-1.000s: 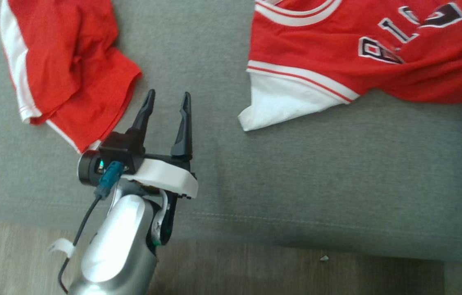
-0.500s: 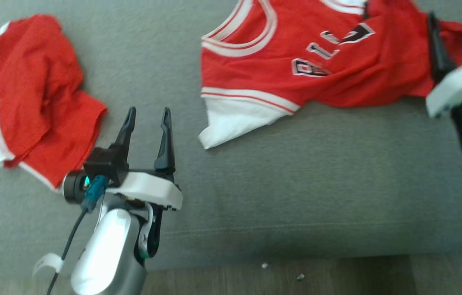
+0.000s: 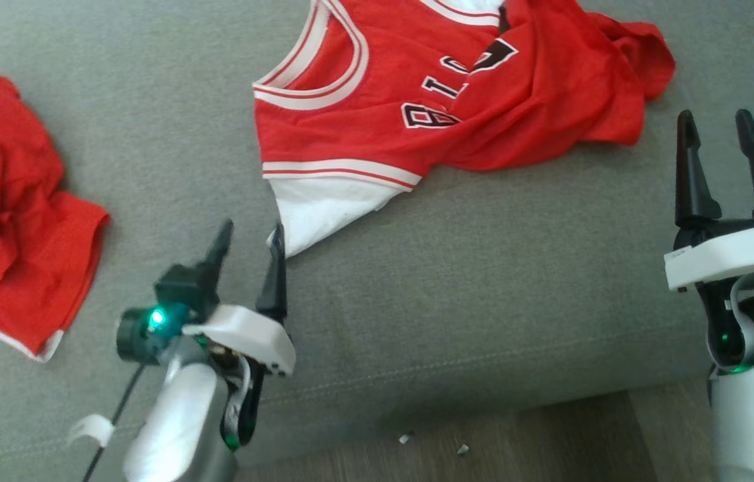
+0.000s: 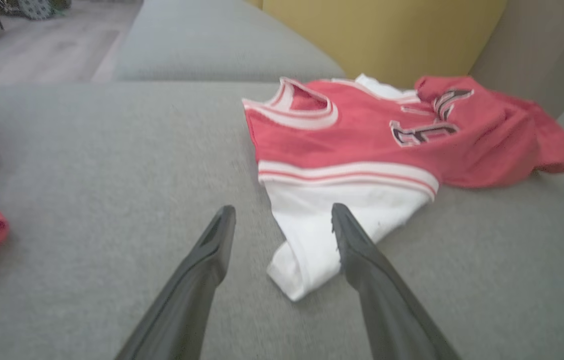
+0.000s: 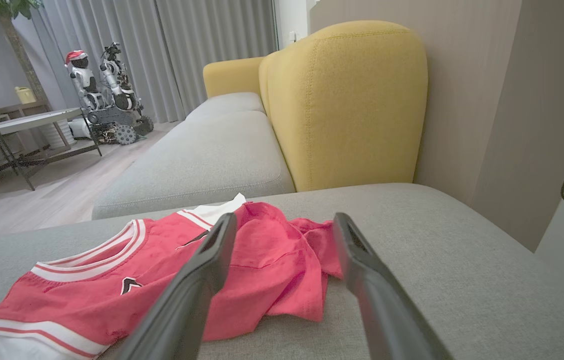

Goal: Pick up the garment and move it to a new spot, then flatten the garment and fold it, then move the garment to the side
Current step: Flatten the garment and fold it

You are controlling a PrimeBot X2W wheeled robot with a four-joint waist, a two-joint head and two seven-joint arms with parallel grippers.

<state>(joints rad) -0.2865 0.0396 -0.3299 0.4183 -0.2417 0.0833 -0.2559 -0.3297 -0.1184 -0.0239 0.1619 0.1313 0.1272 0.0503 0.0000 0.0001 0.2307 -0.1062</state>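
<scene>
A red jersey (image 3: 457, 100) lies crumpled on the grey sofa seat (image 3: 517, 268), in the far middle part of the head view. It has white bands at the neck and armhole, dark letters with white edges on the chest, and a white piece that sticks out toward the robot in a pointed corner. The far right part of the jersey is bunched into folds.

The left claw (image 3: 251, 231) is wide open and holds nothing. It is well above the seat, in the head view just at that white corner. In the left wrist view the corner lies between the two fingers, closer to the right one. I cannot tell if the finger touches the cloth.

The right claw (image 3: 714, 119) is also wide open and empty. It stands near the right end of the jersey but apart from it, with its fingers pointing away from the robot. In the right wrist view the bunched red folds are seen between its fingers.

Red shorts (image 3: 9, 214) with a white stripe lie in a heap at the left, well apart from the jersey. A yellow backrest (image 5: 347, 100) stands behind the seat.
</scene>
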